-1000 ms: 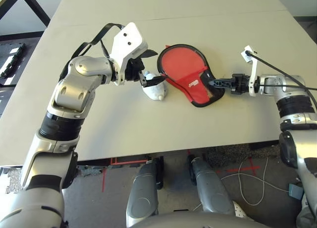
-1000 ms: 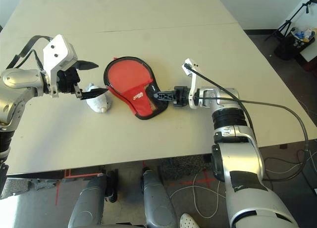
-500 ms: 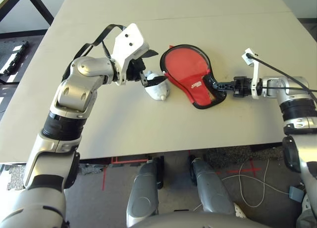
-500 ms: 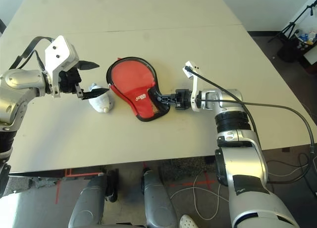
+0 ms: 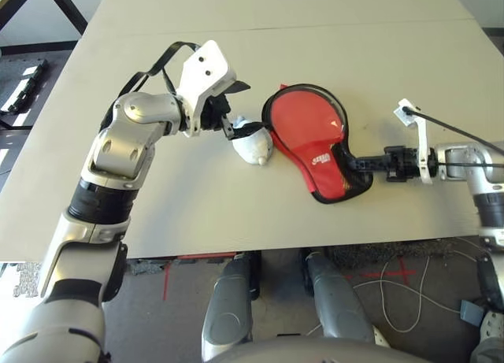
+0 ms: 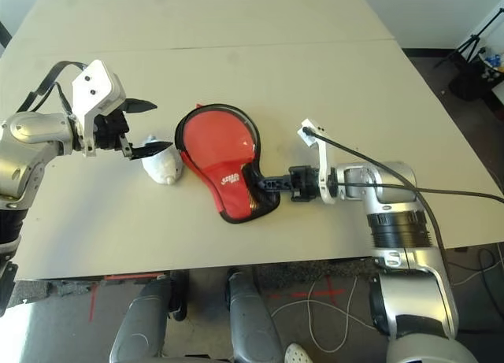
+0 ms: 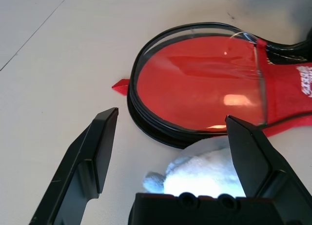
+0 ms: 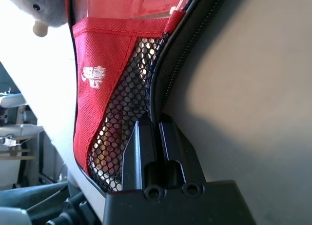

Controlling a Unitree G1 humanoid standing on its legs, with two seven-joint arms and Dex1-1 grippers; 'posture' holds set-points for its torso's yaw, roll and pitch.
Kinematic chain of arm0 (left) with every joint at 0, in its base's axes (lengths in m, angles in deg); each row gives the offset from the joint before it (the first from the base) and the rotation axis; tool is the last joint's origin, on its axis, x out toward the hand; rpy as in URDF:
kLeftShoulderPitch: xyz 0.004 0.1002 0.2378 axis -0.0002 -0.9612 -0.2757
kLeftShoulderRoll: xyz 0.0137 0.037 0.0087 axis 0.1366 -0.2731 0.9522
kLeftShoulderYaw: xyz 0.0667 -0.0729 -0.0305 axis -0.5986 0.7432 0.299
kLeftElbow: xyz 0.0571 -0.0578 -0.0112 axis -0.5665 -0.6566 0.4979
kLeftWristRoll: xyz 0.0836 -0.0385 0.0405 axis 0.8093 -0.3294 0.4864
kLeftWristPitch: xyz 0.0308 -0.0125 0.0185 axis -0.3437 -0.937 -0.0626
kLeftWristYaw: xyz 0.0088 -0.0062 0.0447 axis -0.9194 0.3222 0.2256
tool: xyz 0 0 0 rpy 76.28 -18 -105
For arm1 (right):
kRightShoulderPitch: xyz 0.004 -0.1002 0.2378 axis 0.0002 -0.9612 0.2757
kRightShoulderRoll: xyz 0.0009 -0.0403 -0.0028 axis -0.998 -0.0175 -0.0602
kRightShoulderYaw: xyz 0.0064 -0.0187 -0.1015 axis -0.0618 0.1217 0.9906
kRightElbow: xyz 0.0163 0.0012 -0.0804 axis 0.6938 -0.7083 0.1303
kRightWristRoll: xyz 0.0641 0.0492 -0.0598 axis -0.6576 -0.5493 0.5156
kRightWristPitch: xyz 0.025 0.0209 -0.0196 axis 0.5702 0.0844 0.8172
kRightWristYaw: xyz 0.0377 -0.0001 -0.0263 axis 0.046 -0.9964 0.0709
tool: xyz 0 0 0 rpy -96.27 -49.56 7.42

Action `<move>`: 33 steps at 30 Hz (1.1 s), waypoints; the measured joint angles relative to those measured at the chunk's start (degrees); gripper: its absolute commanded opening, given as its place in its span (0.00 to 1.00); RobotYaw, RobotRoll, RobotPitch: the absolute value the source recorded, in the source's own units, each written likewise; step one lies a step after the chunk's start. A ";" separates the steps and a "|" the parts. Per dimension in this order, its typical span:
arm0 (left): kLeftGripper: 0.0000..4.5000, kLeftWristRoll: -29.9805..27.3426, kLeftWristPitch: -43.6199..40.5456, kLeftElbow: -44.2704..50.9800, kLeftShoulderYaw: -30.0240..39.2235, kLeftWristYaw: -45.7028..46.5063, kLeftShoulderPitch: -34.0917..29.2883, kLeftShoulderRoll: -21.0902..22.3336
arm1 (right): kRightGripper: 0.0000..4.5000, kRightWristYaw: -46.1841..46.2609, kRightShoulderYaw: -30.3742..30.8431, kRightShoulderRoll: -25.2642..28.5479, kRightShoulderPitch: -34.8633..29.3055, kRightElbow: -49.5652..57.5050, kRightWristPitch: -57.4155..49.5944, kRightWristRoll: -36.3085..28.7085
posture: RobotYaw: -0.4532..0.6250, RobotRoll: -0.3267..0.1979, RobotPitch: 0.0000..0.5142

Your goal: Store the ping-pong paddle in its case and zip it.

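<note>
case: we see the case (image 5: 315, 146) red side up on the table (image 5: 236, 32), right of centre in the left eye view, round end toward the upper left, narrow mesh end toward the lower right.
case shift: against the earlier frames it sits lower and further right in the frame and is turned a little; we judge it was dragged, though the camera shifted too.
paddle: we cannot see a bat apart from the case; we take it to be inside, but we cannot tell.
zip: the black zipper rim runs round the edge; in the right wrist view the teeth by the mesh end look parted, so we judge the zipping is not finished.
right gripper: the right gripper (image 5: 356, 164) is clamped tight on the case's rim at the narrow end, and has drawn back toward the right edge of the frame with the case.
left gripper: the left gripper (image 5: 239, 105) hangs spread wide and empty, upper left of the case, above the plush (image 5: 253, 142); it has not moved.
plush: white, just beside the case's round end, touching or nearly.
meaning: we think the pull is either repositioning the case or working the zip; the left gripper may need to pin the round end.
</note>
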 measured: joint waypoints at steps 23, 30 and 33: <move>1.00 1.00 1.41 -1.33 -0.72 -0.14 0.12 -1.89 | 0.52 4.83 -5.69 1.82 -5.29 2.72 -4.81 -10.73 | 0.39 0.62 0.46; 1.00 1.26 1.98 -2.34 -0.75 -0.54 0.61 -1.89 | 1.00 -4.67 -4.43 11.33 -2.59 -2.43 3.15 -11.10 | 0.39 0.62 0.46; 1.00 1.27 2.09 -2.43 -0.75 -0.64 0.74 -1.88 | 1.00 -7.32 -3.23 13.22 -1.04 -6.06 7.70 -9.77 | 0.39 0.62 0.46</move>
